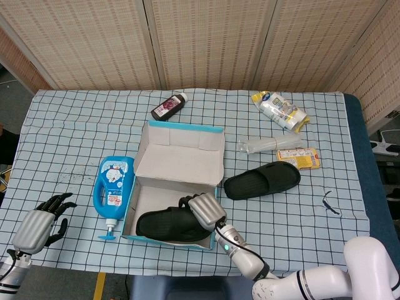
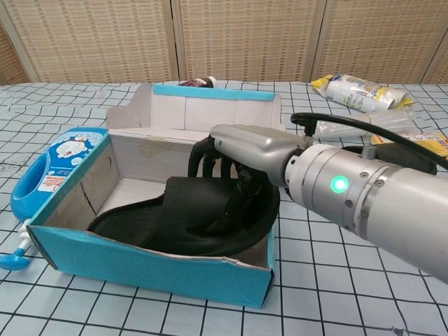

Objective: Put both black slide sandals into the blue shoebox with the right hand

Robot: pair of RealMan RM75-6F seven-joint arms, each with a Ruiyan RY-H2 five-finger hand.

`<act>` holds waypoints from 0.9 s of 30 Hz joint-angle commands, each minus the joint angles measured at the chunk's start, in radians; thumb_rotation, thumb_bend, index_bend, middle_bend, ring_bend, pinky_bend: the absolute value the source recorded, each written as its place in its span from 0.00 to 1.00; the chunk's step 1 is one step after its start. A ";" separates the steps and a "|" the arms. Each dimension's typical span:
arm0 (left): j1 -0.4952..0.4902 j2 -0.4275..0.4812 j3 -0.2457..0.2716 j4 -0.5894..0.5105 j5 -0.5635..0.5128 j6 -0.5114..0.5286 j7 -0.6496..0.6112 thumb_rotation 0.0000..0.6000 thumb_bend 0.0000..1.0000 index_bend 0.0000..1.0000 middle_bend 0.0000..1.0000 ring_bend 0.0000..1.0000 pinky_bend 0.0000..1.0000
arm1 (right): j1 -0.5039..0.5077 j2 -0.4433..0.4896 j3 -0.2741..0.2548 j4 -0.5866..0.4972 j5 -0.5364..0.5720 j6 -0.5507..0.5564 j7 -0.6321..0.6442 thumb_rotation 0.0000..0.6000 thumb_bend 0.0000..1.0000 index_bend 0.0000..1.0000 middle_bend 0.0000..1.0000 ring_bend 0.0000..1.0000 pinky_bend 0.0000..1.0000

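Right robot hand [image 2: 241, 150] gripped one black slide sandal [image 1: 172, 223] by its strap, fingers curled through it. That sandal sat low inside the blue shoebox [image 1: 164, 242], near the front wall, toe end toward the robot's right. Second sandal [image 1: 261, 180] lay on the table [image 1: 75, 119] just right of the box, untouched. Left robot hand [image 1: 39, 225] hovered at the table's near-left edge, fingers loosely apart, holding nothing. Blue detergent bottle [image 1: 112, 189] lay beside the box's left wall.
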 commanded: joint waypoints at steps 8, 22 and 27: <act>-0.001 -0.001 0.000 0.003 -0.003 -0.005 -0.003 1.00 0.62 0.29 0.13 0.15 0.36 | 0.002 -0.071 -0.010 0.182 -0.082 -0.083 0.166 1.00 0.02 0.59 0.61 0.46 0.70; -0.004 -0.001 0.002 0.005 -0.001 -0.011 -0.008 1.00 0.62 0.29 0.13 0.15 0.36 | -0.003 -0.051 -0.020 0.253 -0.166 -0.180 0.323 1.00 0.02 0.33 0.34 0.14 0.45; -0.006 -0.003 0.003 0.005 -0.004 -0.019 0.000 1.00 0.62 0.29 0.13 0.15 0.36 | -0.018 -0.008 -0.016 0.220 -0.260 -0.174 0.407 1.00 0.02 0.19 0.17 0.01 0.27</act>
